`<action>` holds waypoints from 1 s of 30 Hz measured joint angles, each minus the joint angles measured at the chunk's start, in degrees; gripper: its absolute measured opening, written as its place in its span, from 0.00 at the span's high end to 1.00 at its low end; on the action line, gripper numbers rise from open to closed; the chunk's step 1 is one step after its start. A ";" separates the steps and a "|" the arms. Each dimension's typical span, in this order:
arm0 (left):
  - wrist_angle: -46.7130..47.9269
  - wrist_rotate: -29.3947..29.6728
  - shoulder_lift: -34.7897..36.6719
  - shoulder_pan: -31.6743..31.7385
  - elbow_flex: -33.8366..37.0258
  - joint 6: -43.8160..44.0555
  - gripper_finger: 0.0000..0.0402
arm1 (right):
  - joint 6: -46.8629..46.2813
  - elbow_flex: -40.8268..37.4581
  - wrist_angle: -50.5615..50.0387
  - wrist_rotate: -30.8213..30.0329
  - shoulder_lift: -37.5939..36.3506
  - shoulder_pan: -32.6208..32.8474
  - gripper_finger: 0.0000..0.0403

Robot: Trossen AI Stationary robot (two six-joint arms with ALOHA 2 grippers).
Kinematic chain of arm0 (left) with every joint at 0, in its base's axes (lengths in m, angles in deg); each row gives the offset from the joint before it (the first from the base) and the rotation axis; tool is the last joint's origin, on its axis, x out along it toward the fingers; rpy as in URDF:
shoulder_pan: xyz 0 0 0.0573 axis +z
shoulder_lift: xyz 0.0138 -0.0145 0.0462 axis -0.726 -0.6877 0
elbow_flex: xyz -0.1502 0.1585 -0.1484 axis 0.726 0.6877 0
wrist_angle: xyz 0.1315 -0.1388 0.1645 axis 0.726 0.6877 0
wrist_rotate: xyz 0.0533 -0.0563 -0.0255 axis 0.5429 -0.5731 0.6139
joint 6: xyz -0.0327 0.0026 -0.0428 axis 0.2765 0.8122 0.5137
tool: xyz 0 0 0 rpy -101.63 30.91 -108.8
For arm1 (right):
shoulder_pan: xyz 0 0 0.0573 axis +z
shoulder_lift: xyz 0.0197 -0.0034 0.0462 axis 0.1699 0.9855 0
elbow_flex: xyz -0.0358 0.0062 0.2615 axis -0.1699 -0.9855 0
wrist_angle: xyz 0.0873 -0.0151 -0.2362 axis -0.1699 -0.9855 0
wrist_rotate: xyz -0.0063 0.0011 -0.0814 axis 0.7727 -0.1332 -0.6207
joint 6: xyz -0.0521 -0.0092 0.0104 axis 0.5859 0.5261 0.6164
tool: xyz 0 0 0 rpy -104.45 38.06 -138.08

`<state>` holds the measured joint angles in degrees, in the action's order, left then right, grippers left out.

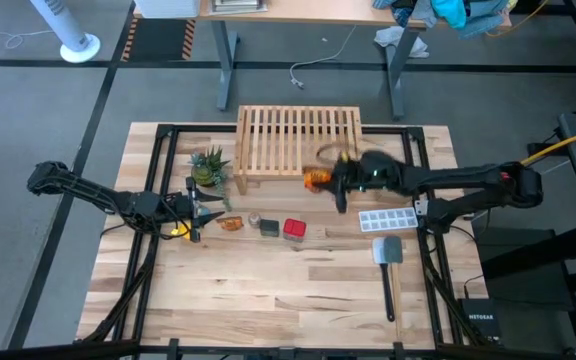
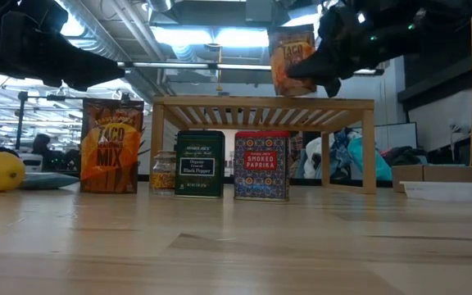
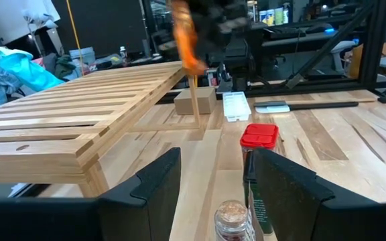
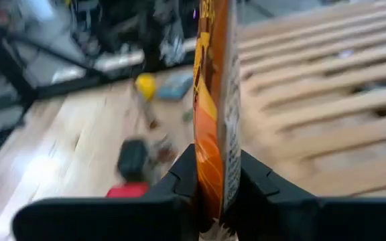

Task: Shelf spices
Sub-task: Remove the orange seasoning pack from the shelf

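Your right gripper (image 4: 213, 181) has its fingers (image 4: 173, 177) closed on one orange packet (image 4: 214, 100), pinching the flat sides near the bottom edge, so the packet stands up betw. them. In the low view this packet (image 2: 292, 57) hangs above the shelf (image 2: 260, 106), near its right end, not yet touching the slats.

For this step: bring it down slowly & keep it upright until the bottom edge sits on a slat, not in a gap. I think a thin packet will tip easily, so open only when it carries its own weight, then pull back straight w/o brushing it.

Your left gripper (image 1: 196, 210) waits over the counter (image 1: 268, 290) beside the row, fingers (image 3: 156, 184) apart, holding nothing. In front of them are the tiny clear jar (image 3: 233, 217) and the red tin (image 3: 259, 137).

The other spices are on the counter in front of the shelf: second orange packet (image 2: 109, 147), dark green tin (image 2: 199, 164), red tin, jar.

Views: the low view alone shows the gap betw. packet & shelf top. The high view shows where over the slats, but it is blurred there. The right wrist view shows the grip itself; the other views do not.
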<state>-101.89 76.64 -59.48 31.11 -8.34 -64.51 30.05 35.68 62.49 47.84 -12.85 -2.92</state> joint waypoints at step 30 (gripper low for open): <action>1.28 0.00 0.00 0.00 0.02 1.41 0.55 | -42.11 -16.19 -13.28 -64.38 -0.09 55.96 0.87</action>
<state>-100.61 76.64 -59.48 31.11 -8.31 -63.10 -12.07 19.49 49.21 -16.54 -12.94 53.04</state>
